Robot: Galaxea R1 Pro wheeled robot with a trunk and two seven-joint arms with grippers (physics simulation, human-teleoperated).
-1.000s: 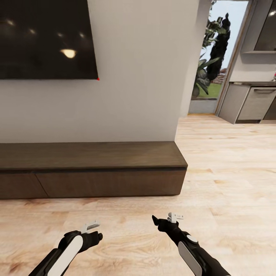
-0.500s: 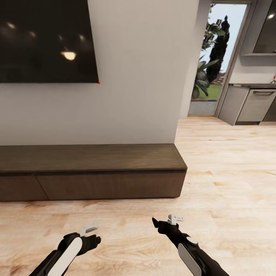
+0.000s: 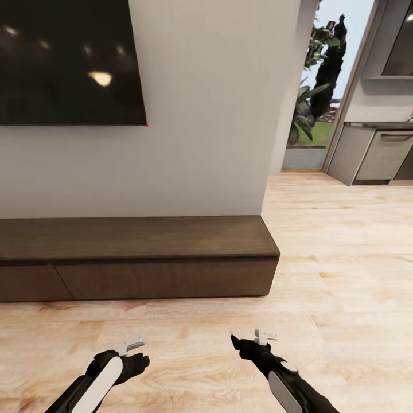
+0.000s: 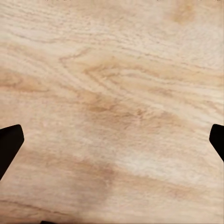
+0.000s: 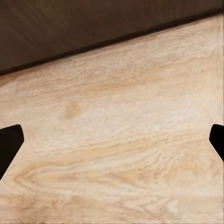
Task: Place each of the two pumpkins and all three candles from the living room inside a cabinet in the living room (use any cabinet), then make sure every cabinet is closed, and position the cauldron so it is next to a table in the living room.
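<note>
The head view has shifted slightly against the picture 1.0 s earlier: the cabinet [image 3: 137, 258] sits a little lower and both arms have dropped toward the frame's lower edge, indicating small camera and base motion, not motion of the furniture. The cabinet lies at 12 o'clock, spanning to 10 o'clock, against the wall below the dark screen [image 3: 69, 60]. Its drawer fronts appear flush and closed. The left tool [image 3: 133, 346] and right tool [image 3: 264, 336] hang over the wood floor [image 3: 344, 275]; in both wrist views the fingertips stand wide apart, released and empty. Judgement: a drawer must be opened next.
</note>
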